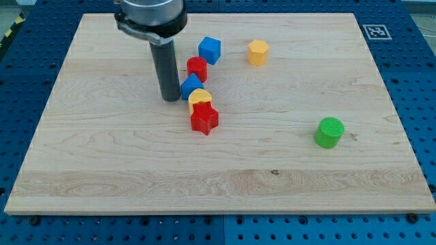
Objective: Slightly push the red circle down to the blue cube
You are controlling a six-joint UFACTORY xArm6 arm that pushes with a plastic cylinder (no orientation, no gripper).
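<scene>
Down about midway between the far and near edges of the board, left of its middle, my tip (171, 99) rests on the wood at the foot of the dark rod (165, 68), which hangs from the grey arm collar (149, 17) at the view's top. We carry no jaws, so nothing spreads or pinches: the end is a plain rod, bare and holding nothing.

Just to the view's right of my tip sits a small blue block (191, 86); whether the rod touches it we cannot tell. Its shape is partly hidden, so we leave it unnamed. Directly above that block, towards the far edge, stands the red circle (197, 68), a short red cylinder, close against the small blue block. Up and to the right of the red circle, nearly touching it, is the blue cube (210, 50), the block nearest the far edge in this cluster.

Below the small blue block a yellow block (199, 96) with a rounded top presses against it, and under that lies a red star-shaped block (204, 118). Together these five form a crooked column running from the far edge towards the board's centre.

Well apart, a yellow hexagonal block (257, 52) sits near the far edge, right of the blue cube. A green cylinder (329, 132) stands alone towards the right edge of the wooden board (102, 163).
</scene>
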